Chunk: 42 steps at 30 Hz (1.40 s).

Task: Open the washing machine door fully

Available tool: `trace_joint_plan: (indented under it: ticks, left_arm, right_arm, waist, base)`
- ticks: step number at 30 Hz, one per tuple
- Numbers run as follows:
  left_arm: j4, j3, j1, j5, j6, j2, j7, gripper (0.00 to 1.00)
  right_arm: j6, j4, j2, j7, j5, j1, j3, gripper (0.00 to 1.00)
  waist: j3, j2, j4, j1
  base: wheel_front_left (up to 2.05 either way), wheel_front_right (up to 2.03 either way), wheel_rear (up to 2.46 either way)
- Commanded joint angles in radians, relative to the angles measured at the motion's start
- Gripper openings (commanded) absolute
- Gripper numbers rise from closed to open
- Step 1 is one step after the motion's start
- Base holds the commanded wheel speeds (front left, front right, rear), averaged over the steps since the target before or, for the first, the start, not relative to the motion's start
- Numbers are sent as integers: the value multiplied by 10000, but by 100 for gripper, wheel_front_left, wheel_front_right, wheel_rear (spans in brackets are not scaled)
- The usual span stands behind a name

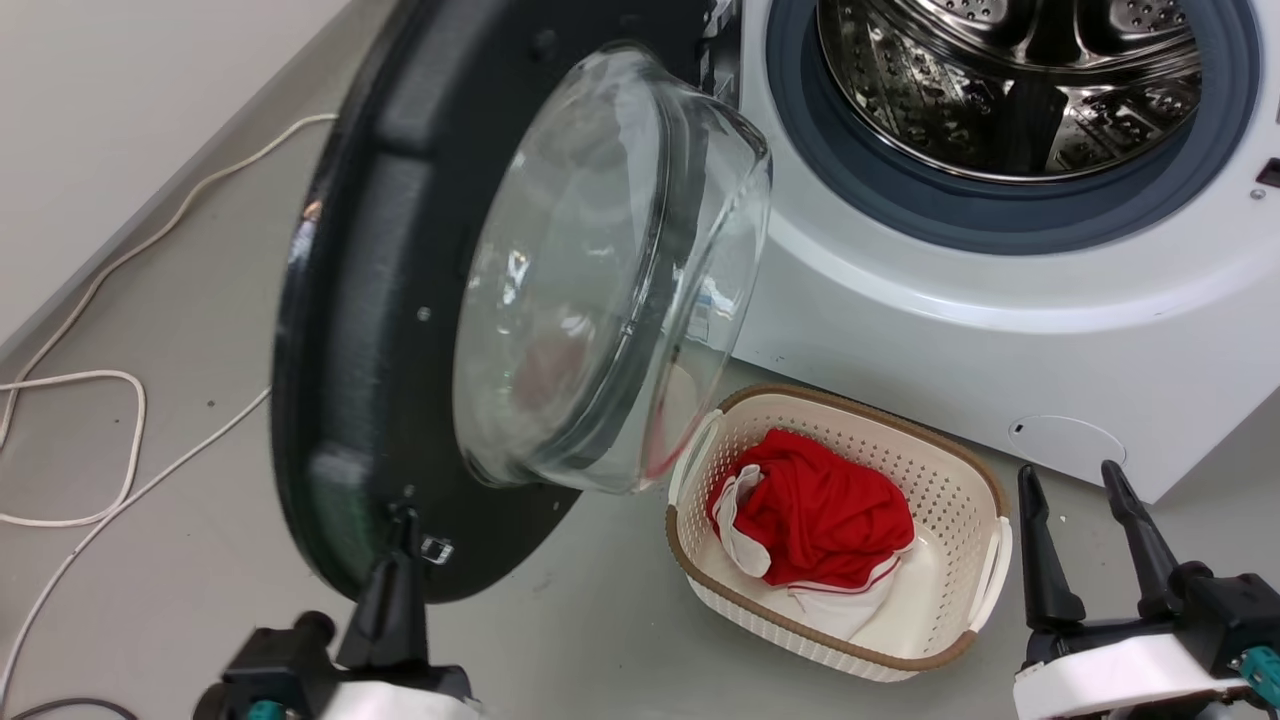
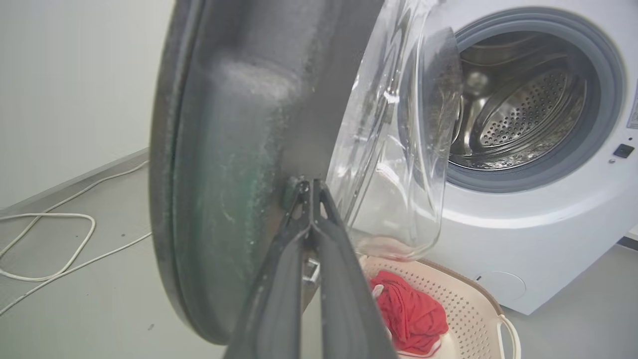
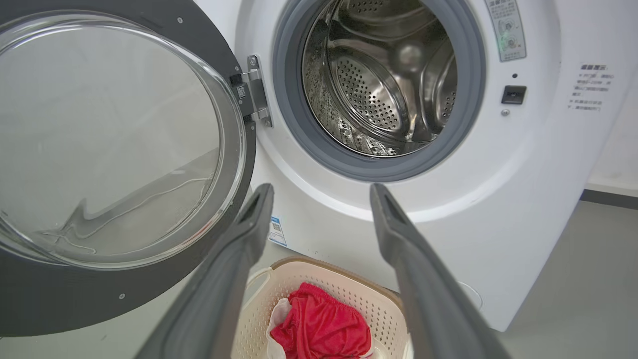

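**Door standing open, left fingers pressed to its inner frame**

**Head view.** The washing machine door (image 1: pixel 370 330) is standing out from the washing machine (image 1: pixel 1000 320), roughly square to its front. Its glass bowl (image 1: pixel 600 280) is bulging toward the right. The left gripper (image 1: pixel 403 520) is reaching up with its fingers pinched together, tips touching the black inner frame near the free rim, beside a small metal latch (image 1: pixel 437 550). The right gripper (image 1: pixel 1068 475) is hanging low with its fingers spread, holding nothing, near the round cap (image 1: pixel 1065 440). A cream laundry basket (image 1: pixel 850 405) with a red garment (image 1: pixel 820 520) is sitting in front of the machine, partly under the bowl. A white cable (image 1: pixel 130 440) is trailing over the floor beyond the door, near the wall (image 1: pixel 100 100).

**Left wrist view.** The two fingers are meeting at their tips against the door (image 2: pixel 234 164), with nothing showing between them.

**Right wrist view.** The hinge (image 3: pixel 256 89) is joining the door (image 3: pixel 124 304) to the cabinet beside the steel drum (image 3: pixel 379 85).

**Handling.** The door is probably stiff and weighty from its thick glass, and it should turn only about that hinge. The glossy plastic is likely offering little friction, so a square push looks safer than a glancing one. The black frame close to the free rim, far from the hinge, seems the best place to push. The smooth glass is better left alone.

**In the way.** The basket is lying on the closing side, so it should not be blocking. The cable is lying flat on the floor, seemingly below the door's lower edge. The wall may be what limits the swing.
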Motion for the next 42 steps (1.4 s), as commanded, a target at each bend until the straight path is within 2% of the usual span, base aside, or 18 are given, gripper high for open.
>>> trace_joint_plan:
  ticks: [1, 14, 27, 35, 42]
  left_arm:
    - [131, 361, -215, -173, 36, 54, -149, 0]
    - [1578, 2263, -1669, -975, -567, 404, -465, 0]
    - [3647, 4312, -3570, -1404, -1832, 1269, -505, 0]
    - [5528, 4946, -4761, -1607, -2450, 1929, -496, 0]
    - [7026, 4880, -5787, -1489, -2838, 2260, -484, 0]
  right_arm:
    - [-9, -65, 19, 44, -86, -156, -23, 100]
    - [-9, -329, 18, 359, -342, -480, -68, 100]
    - [-9, -586, 18, 636, -654, -885, -42, 100]
    - [-9, -523, 18, 663, -728, -1079, -63, 100]
    - [-9, -435, 16, 614, -733, -1222, -28, 100]
  waist:
    - [86, 0, 11, 0]
    - [873, 0, -102, 0]
    - [1828, 0, -360, 0]
    - [2062, 0, -399, 0]
    - [2136, 0, -421, 0]
  base:
    - [0, 0, 0]
    - [0, 0, 0]
    - [0, 0, 0]
    - [0, 0, 0]
    - [0, 0, 0]
